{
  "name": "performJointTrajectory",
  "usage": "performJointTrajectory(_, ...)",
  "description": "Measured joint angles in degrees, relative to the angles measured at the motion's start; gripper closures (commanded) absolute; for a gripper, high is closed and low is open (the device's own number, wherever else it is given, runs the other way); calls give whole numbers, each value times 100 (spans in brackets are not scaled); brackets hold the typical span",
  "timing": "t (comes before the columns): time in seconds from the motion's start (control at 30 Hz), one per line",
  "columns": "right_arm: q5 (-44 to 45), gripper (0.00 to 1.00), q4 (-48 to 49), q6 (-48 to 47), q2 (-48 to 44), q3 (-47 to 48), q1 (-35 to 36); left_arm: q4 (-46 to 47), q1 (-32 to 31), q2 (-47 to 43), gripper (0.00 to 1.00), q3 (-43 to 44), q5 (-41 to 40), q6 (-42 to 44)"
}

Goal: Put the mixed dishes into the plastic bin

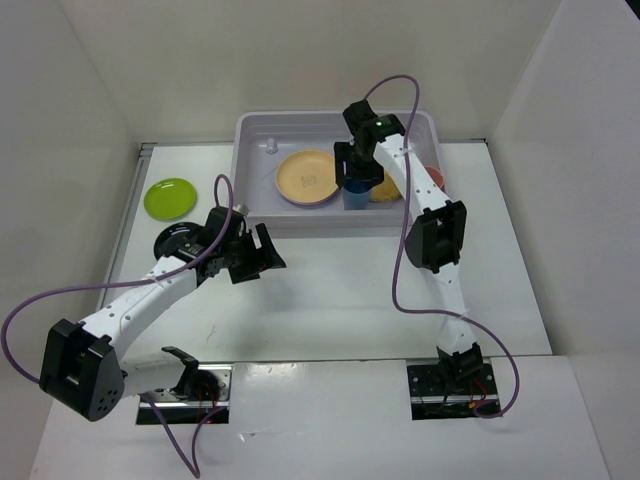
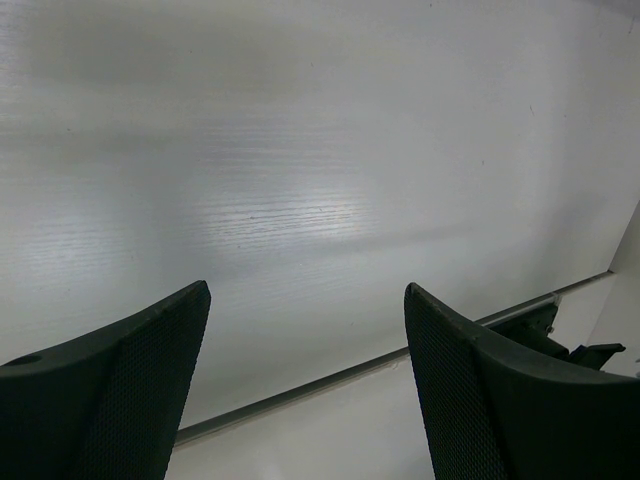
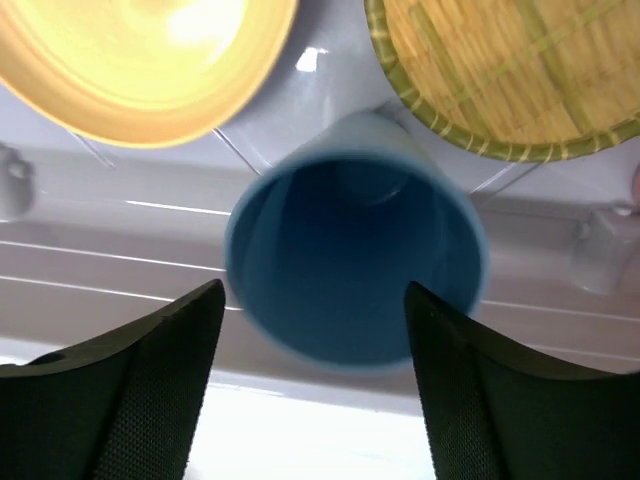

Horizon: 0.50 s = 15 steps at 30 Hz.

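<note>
- Lift the right gripper (image 3: 312, 290) straight up, jaws wide apart and holding nothing, off the blue cup (image 3: 355, 265) inside the bin (image 1: 258, 200), close to its near wall.
- Avoid brushing the orange plate (image 1: 308, 176) and the woven plate (image 3: 510, 70) just beside that cup.
- Then send the left gripper (image 2: 305, 290), likewise wide and holding nothing, to the nearby black plate (image 1: 175, 238), leaving the green plate (image 1: 169, 197) for later.
- Hard to judge the cup at rest: blurred at the wrist, half covered from above.
- Only a red sliver past the right arm.

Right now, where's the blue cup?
Top view: blue cup in the plastic bin, by its near wall, between the orange-yellow plate and woven tan plate, under the right end effector.
</note>
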Motion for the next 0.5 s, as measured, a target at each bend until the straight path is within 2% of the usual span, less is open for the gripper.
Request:
performJointTrajectory(0.17, 22, 7, -7, -11, -216, 363, 2, -157, 61, 2, 15, 63, -76, 151)
performJointTrajectory(0.33, 24, 5, -11, 9, -638, 940, 35, -767, 372, -232, 15, 629, -435, 455)
performJointTrajectory(0.5, 398, 5, -70, 144, -1353, 1620, 195, -1419, 623, -1241, 15, 1836, -1296, 702)
